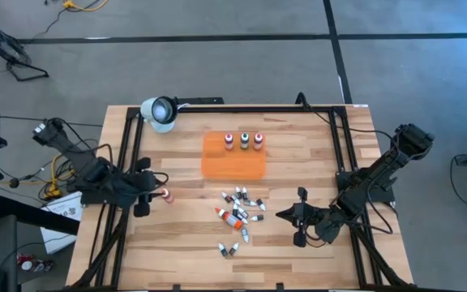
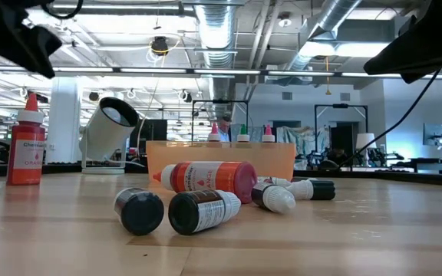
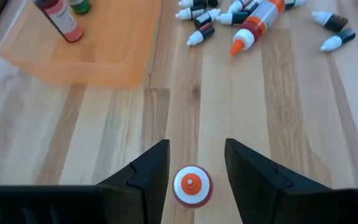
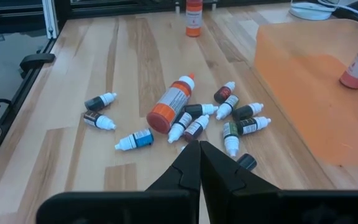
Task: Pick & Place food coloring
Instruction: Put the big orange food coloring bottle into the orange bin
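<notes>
The step in hand looks like the transfer of one upright red food-colouring bottle with a white-and-orange cap (image 3: 192,185). It stands on the pale wooden table (image 1: 177,243) at about nine o'clock, well apart from the heap. The left gripper (image 3: 196,168) hangs over it, jaws partly spread with the cap below the fingertips. The pads do not touch it, so it may be just set down or about to be gripped.

The flat translucent orange plastic tray (image 1: 233,166) sits near twelve o'clock with three capped bottles (image 1: 244,140) along its far edge. The next move probably calls for lowering and closing squarely on the cap, lifting straight, then carrying toward the tray.

The loose pile of small vials and one larger orange bottle (image 1: 237,215) lies at the centre. The right gripper (image 4: 199,158) waits at about four o'clock, fingers pressed together, empty.
</notes>
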Robot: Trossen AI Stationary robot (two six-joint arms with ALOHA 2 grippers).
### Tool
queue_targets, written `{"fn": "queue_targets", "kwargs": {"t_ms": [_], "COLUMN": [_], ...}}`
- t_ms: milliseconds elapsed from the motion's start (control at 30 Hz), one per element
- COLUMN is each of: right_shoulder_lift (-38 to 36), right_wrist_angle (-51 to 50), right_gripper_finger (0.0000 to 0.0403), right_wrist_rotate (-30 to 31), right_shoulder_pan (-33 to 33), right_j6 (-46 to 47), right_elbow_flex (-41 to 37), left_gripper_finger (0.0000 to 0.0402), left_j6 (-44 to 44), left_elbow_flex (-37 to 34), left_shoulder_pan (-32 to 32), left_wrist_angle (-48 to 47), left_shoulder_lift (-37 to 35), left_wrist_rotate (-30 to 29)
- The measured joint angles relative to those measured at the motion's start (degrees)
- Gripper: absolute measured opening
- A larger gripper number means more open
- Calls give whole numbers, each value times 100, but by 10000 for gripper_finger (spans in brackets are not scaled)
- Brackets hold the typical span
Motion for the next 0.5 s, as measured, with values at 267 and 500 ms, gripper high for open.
{"fn": "queue_targets", "kwargs": {"t_ms": [267,500], "right_shoulder_lift": [0,0], "right_wrist_angle": [12,12], "right_gripper_finger": [1,1], "right_wrist_rotate": [2,2], "right_shoulder_pan": [0,0], "right_j6": [1,2], "right_elbow_flex": [0,0], "left_gripper_finger": [149,149], "left_j6": [-7,-296], "left_elbow_flex": [-324,-324], "left_shoulder_pan": [-177,-218], "left_wrist_angle": [471,505], "left_shoulder_lift": [-301,-115], "left_wrist_rotate": [-232,-462]}}
